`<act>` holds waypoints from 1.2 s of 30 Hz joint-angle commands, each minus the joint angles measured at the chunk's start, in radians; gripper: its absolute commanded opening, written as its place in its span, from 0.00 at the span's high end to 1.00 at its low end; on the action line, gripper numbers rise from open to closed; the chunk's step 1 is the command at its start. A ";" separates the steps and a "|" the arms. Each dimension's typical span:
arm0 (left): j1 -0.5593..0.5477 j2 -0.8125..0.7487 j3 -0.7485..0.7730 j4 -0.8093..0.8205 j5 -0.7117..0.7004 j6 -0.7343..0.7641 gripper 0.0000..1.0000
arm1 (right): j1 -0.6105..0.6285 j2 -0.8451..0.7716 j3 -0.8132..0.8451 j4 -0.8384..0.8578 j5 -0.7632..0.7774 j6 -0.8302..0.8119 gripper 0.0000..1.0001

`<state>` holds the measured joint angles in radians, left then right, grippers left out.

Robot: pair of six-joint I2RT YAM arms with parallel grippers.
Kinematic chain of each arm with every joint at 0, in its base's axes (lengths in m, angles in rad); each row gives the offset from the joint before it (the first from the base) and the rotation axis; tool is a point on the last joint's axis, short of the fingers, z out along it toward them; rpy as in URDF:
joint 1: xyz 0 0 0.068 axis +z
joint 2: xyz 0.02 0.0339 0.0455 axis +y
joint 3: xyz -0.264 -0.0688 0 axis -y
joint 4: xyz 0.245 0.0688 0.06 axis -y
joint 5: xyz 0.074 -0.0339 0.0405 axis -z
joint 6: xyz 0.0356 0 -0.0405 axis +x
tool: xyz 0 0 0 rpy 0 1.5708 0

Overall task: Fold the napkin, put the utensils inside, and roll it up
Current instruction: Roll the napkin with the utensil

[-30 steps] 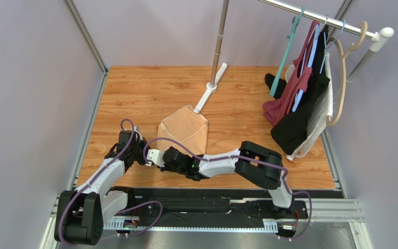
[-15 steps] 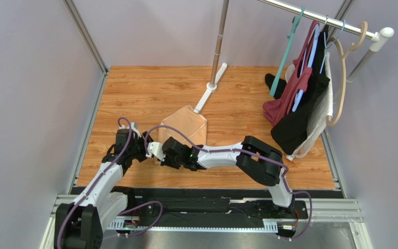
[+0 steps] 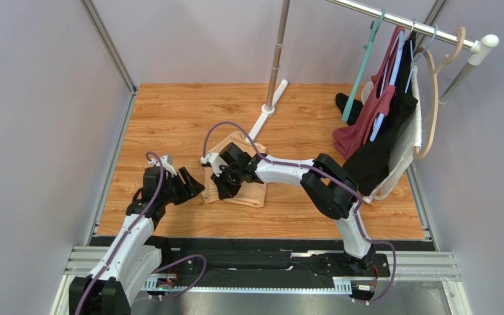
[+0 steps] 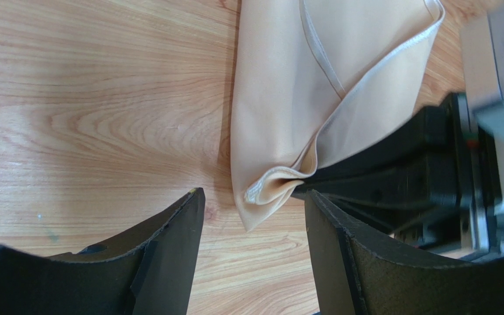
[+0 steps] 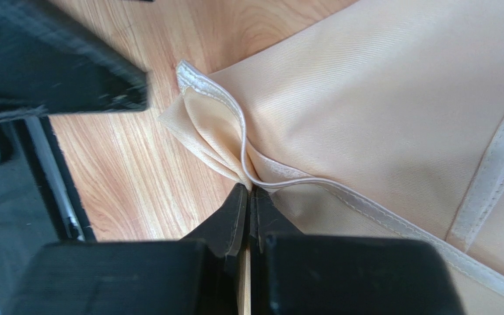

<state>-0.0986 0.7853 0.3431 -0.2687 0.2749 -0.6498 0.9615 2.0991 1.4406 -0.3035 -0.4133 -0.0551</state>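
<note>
Since a second ago the right arm (image 3: 287,172) has swung farther out over the desk (image 3: 169,111), its jaws have snapped shut, and the left jaws have let go and popped wide. The napkin (image 3: 247,193) was already folded over back then; it still is now, with its near corner puckered.

Going near to far: a black rail (image 3: 268,262) with both arm bases runs along the near edge. Next up, the left jaws sit near-left, spread apart with nothing between the fingers (image 4: 169,256). They point at the napkin's near corner, which lies just ahead of them.

The right jaws are clamped tight on that same corner. Their fingers (image 5: 229,226) pinch the hem where the cloth puckers into a little pocket. The right arm lies across the cloth and hides its middle from above, and a purple cable (image 3: 225,125) loops over it.

The napkin itself is plain peach-tan with a stitched hem, sitting mid-desk. Its far tip is close to the white foot (image 3: 261,121) of the metal pole (image 3: 277,52).

Far right, a rack (image 3: 406,23) holds dark red (image 3: 360,131), black (image 3: 376,164) and white (image 3: 411,141) garments on hangers, well apart from the cloth.
</note>
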 commanded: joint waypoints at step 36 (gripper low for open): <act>-0.283 0.232 -0.059 0.569 0.080 0.213 0.25 | -0.251 0.243 0.188 -0.141 -0.513 0.400 1.00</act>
<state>-0.3573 1.0000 0.2535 0.2295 0.3408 -0.4797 0.7242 2.3070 1.5974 -0.4301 -0.9073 0.3218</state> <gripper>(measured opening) 0.748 0.011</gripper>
